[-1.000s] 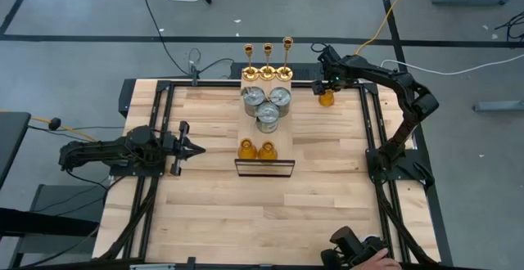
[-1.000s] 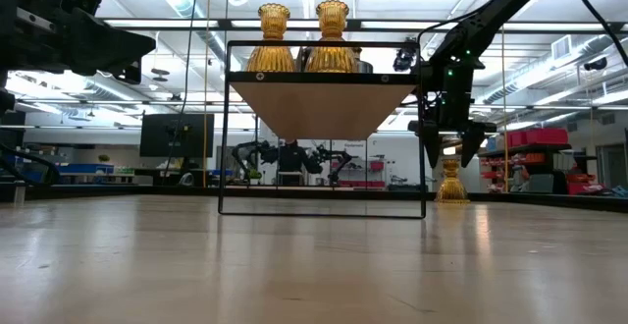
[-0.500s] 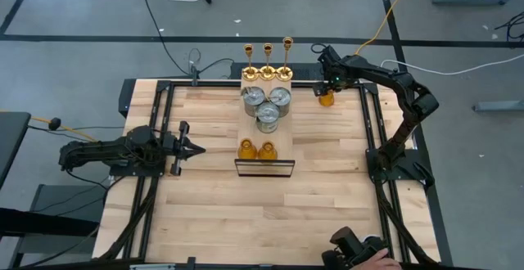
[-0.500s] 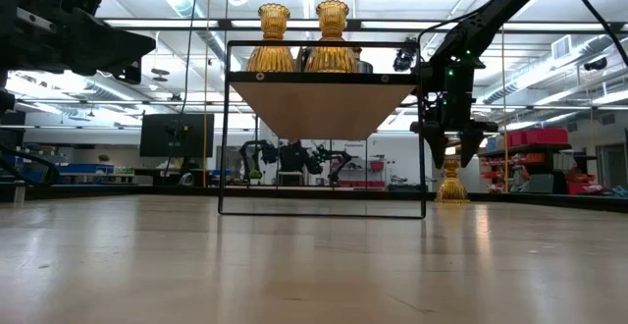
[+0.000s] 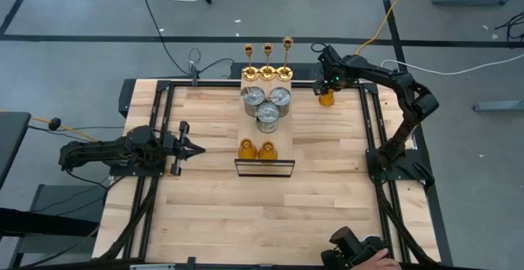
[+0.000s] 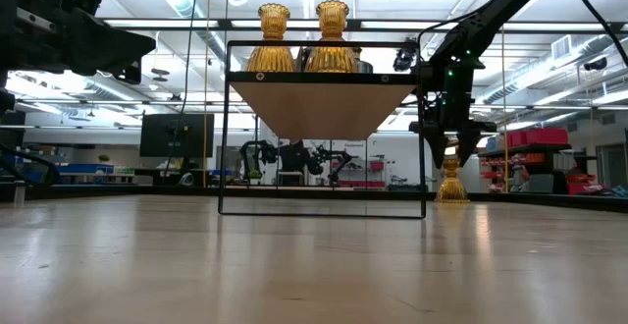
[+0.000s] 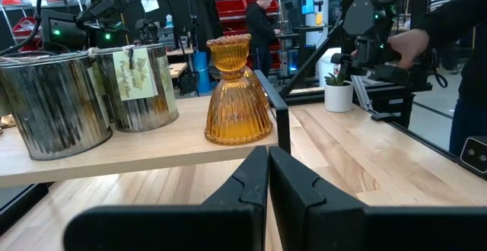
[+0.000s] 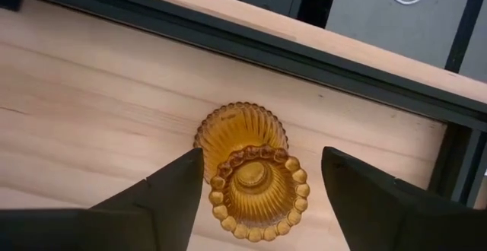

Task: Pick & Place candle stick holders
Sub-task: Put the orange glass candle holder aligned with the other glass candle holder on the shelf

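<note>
A raised wooden shelf [image 5: 264, 127] in the table's middle carries three gold candlesticks [image 5: 267, 60] at its far end, three silver cans [image 5: 266, 106] and two amber holders [image 5: 255, 150] at its near end. A third amber holder [image 8: 255, 179] stands upright on its base on the table at the far right [image 5: 327, 100]. My right gripper [image 8: 262, 182] is open, pointing down, one finger on either side of that holder's rim, at about the height of its top [image 6: 451, 167]. My left gripper [image 7: 268, 163] is shut and empty, level, left of the shelf [image 5: 195, 148].
Black frame rails [image 5: 368, 123] run along the table's edges, close to the far-right holder. In the left wrist view a small potted plant [image 7: 337, 91] stands beyond the shelf, and a person [image 7: 456, 46] stands at the table's side. Bare wood lies near the front.
</note>
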You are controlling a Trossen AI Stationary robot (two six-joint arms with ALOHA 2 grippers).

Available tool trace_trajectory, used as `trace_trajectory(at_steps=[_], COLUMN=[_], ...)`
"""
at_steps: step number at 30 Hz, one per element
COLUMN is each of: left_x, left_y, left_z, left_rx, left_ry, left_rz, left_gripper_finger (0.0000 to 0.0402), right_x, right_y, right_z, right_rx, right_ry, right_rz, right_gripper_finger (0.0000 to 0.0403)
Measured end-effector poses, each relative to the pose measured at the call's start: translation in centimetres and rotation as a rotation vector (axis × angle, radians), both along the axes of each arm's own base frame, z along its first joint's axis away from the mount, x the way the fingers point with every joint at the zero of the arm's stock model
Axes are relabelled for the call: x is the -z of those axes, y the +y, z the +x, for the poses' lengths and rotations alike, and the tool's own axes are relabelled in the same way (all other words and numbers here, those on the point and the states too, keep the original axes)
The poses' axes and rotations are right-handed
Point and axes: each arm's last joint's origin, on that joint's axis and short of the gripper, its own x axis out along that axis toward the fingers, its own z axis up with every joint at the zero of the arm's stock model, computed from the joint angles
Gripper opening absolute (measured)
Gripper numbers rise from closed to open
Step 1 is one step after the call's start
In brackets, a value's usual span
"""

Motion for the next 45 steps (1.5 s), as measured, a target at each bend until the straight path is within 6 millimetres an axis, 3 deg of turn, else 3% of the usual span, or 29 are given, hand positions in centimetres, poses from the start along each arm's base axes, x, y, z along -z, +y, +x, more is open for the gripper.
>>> trace_trajectory(at_steps=[25, 45], left_x=[-0.01, -0.01], left_y=[0.00, 0.00], left_z=[0.00, 0.00], left_rx=[0.000, 0.000], left_ry=[0.000, 0.000], left_rz=[0.000, 0.000], left_gripper_finger=[0.0019, 0.0018], right_x=[0.06, -0.17], right_y=[0.19, 0.42], right_z=[-0.04, -0.21], right_rx=[-0.008, -0.026], right_ry=[-0.008, 0.001], right_rz=[0.031, 0.037], right_gripper_finger=[0.0188, 0.0184])
